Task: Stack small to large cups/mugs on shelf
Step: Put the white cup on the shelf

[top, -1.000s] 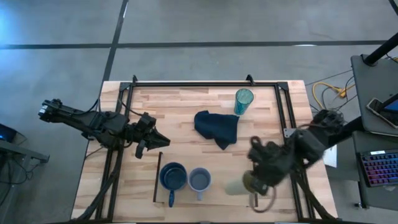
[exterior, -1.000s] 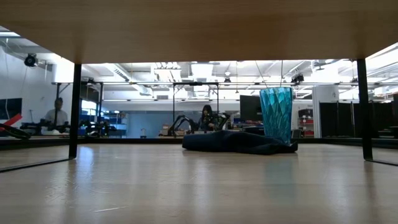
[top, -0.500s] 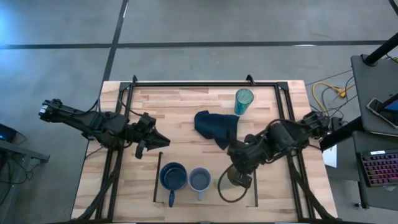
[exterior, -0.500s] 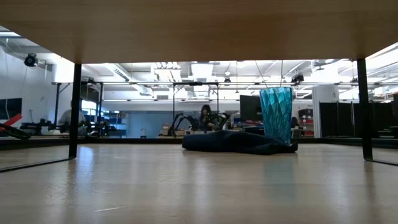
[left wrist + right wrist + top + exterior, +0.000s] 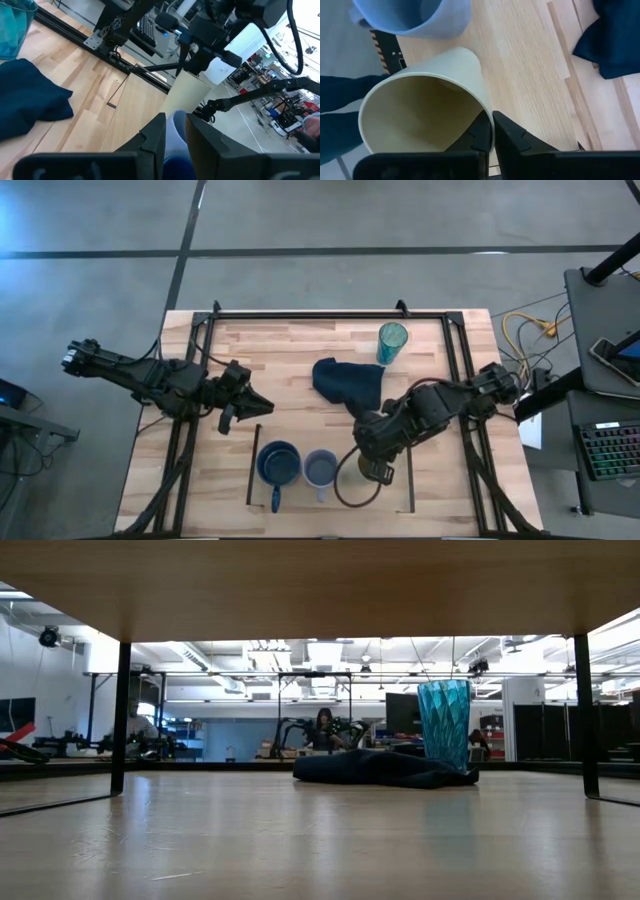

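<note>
My right gripper [image 5: 362, 464] is shut on the small beige cup [image 5: 427, 105] over the light-wood shelf [image 5: 300, 435], just right of the small grey-blue cup [image 5: 320, 469]. The dark blue handled mug [image 5: 278, 465] stands on the shelf left of the grey-blue cup. The tall teal tumbler [image 5: 391, 342] stands upright on the tabletop at the far side, beside the dark blue cloth [image 5: 348, 385]. My left gripper [image 5: 262, 404] waits at the table's left, its fingers a narrow gap apart and empty. My right gripper holds the beige cup by its rim [image 5: 488, 119], one finger inside the cup and one outside, the wall pinched between them. The fingers slant down from above and from the table's right. The cup [image 5: 186, 95] hangs tilted; whether its base touches the shelf I cannot tell.
Dark rails [image 5: 253, 465] run along the shelf's two short sides. A black metal frame [image 5: 300, 314] borders the tabletop. The low view looks under the shelf at the tumbler [image 5: 445, 725] and the cloth [image 5: 380, 768]. Bare wood lies on the shelf's right part [image 5: 395, 490].
My right gripper has carried the beige cup toward the table's left edge, from near the shelf's right rail to just beside the grey-blue cup. It has stayed shut on the cup.
</note>
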